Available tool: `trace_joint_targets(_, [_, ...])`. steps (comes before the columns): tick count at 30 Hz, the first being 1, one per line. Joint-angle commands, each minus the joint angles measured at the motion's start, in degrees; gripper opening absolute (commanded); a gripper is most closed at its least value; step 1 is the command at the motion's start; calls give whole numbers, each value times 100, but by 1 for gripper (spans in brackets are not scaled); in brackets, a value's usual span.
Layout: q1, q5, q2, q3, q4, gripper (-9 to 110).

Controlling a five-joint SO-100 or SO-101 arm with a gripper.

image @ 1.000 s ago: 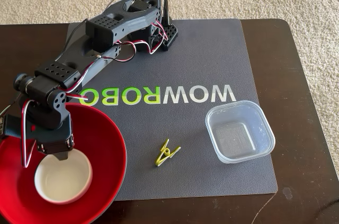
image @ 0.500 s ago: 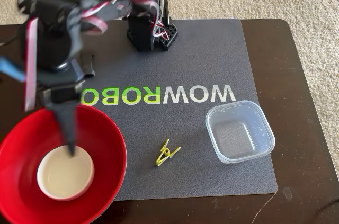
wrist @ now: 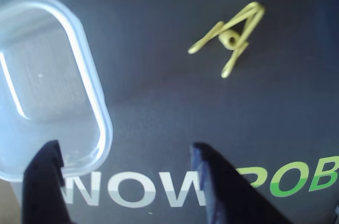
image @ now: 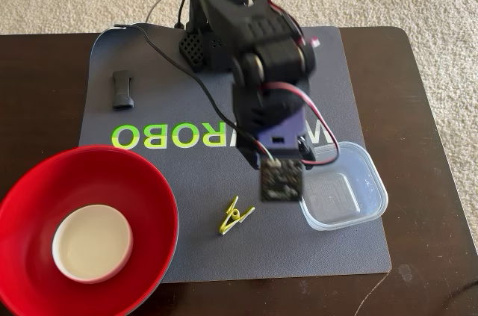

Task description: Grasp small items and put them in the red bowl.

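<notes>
While the pincer [wrist: 124, 168] hangs spread and empty at lower centre of the wrist view, the clear tub [wrist: 45, 83] fills its left and the clothespin [wrist: 231, 38] lies upper right.

1. From the fixed view I cannot see the gripper [wrist: 127, 163] fingertips; the blurred arm [image: 258, 69] hides them.
2. The arm covers the clear tub [image: 351, 189]'s far-left corner.
3. The red bowl [image: 149, 204] is cut off at bottom-left.
</notes>
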State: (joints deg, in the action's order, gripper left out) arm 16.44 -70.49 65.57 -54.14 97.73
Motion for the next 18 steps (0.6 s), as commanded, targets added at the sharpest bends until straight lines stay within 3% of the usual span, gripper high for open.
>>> trace_joint_targets(1, [264, -97, -413, 35, -44, 32])
trace_joint_targets(6, [545, 132, -1020, 105, -299, 30])
trace_joint_targets(7, [589, 229, -1107, 105, -369, 25])
trace_joint_targets(9, [659, 510, -1239, 185, -457, 0])
trace_joint_targets(18, [325, 1459, 167, 62, -396, 0])
